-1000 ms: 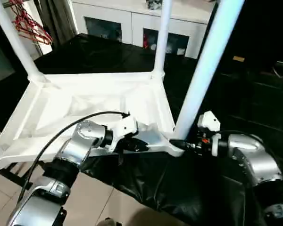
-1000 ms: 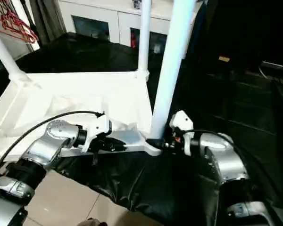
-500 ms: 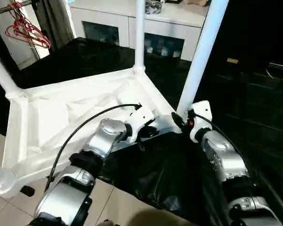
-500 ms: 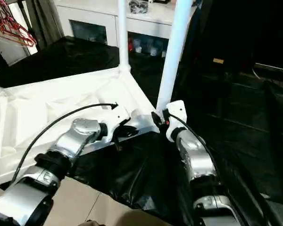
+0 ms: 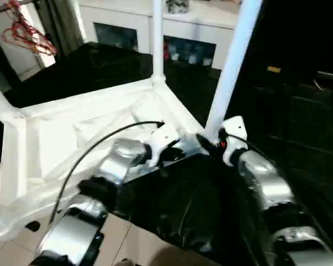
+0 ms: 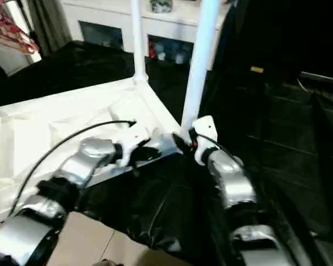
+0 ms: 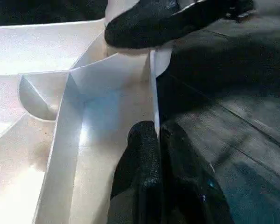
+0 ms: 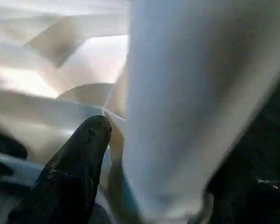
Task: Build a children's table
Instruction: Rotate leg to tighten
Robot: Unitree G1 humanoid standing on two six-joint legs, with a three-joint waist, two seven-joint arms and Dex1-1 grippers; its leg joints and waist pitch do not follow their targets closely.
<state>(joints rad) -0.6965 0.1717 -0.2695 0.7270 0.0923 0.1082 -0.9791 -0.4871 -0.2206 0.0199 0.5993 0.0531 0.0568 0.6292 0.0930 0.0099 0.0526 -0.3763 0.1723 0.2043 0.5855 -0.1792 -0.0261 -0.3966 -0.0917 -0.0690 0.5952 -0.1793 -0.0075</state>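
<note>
Left gripper (image 7: 156, 135) fingers pinching tabletop (image 5: 61, 133) rim; right gripper (image 5: 206, 143) fingers straddling near leg (image 5: 228, 66) base, grip undeterminable

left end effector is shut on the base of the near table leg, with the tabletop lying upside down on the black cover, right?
Not quite. The left end effector is shut on the rim of the tabletop, not on the near table leg, as the left wrist view shows. The tabletop does lie upside down on the black cover.
</note>
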